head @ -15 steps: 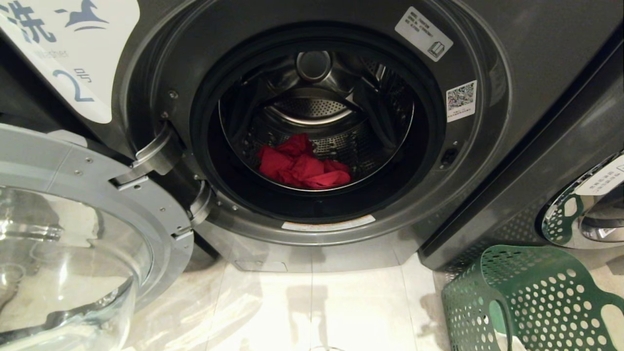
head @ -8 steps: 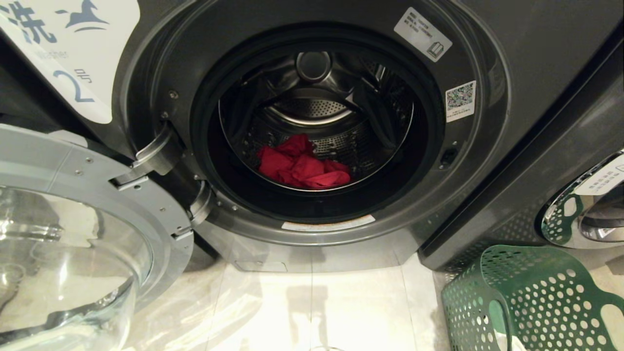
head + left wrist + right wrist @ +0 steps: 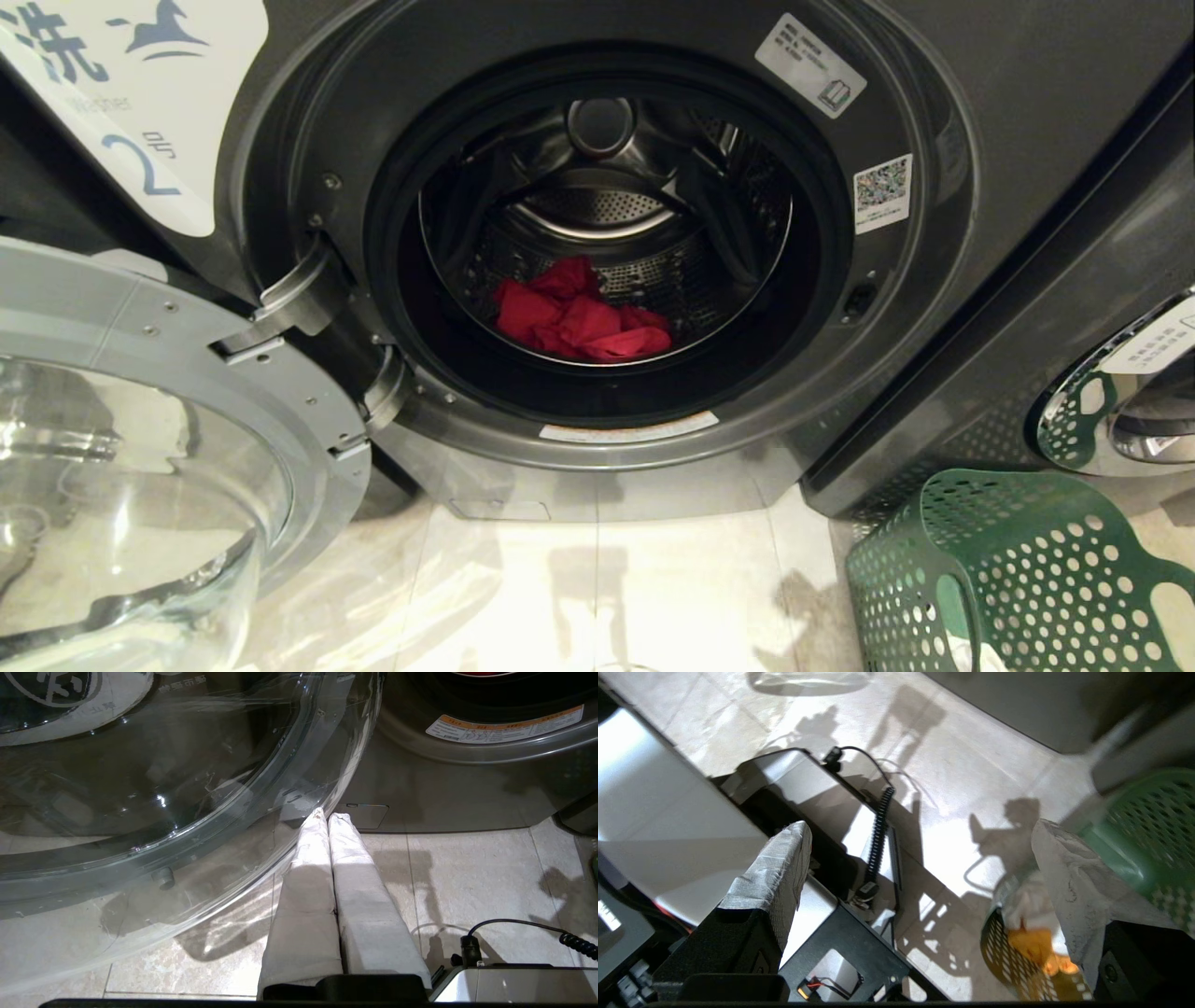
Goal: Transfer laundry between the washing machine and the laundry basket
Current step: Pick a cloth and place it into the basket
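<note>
One red garment shows in the drum from the head and, barely, from the left wrist.

Between the earlier head pictures and now almost nothing changes. Only the shadow on the floor, just beside the laundry basket, becomes darker and larger than one second ago. No end effector comes into the head view, so I cannot tell what casts it.
</note>
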### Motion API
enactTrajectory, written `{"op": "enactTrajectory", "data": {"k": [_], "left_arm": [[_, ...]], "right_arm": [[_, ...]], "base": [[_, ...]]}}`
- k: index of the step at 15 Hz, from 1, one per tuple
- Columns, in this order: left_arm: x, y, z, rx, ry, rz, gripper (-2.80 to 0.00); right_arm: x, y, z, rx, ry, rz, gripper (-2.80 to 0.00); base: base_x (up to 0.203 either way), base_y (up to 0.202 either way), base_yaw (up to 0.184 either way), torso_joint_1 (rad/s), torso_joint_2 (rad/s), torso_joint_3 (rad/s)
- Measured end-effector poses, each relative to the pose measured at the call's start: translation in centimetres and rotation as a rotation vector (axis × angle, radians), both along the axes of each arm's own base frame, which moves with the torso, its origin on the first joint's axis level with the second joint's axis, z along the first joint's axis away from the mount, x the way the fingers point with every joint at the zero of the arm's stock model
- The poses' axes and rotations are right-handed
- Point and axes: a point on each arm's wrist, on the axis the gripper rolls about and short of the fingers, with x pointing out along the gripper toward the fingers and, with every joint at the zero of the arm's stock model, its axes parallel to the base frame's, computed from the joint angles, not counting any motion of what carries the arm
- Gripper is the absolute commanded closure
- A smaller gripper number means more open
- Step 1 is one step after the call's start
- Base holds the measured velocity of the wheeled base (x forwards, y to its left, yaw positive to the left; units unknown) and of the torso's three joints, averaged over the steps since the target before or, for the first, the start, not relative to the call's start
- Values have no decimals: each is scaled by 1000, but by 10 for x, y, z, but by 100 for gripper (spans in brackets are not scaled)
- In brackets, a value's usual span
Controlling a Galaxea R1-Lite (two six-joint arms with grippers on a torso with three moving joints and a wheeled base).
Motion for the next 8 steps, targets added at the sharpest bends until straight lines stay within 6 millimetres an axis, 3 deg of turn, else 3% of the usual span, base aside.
{"op": "enactTrajectory", "data": {"k": [5,8], "left_arm": [[0,0,0,0,0,0,0],[0,0,0,0,0,0,0]], "right_arm": [[59,47,-8,-13,-49,168,-280],[85,77,-18,-20,-65,191,-280]], "base": [[0,0,0,0,0,0],[0,0,0,0,0,0]]}}
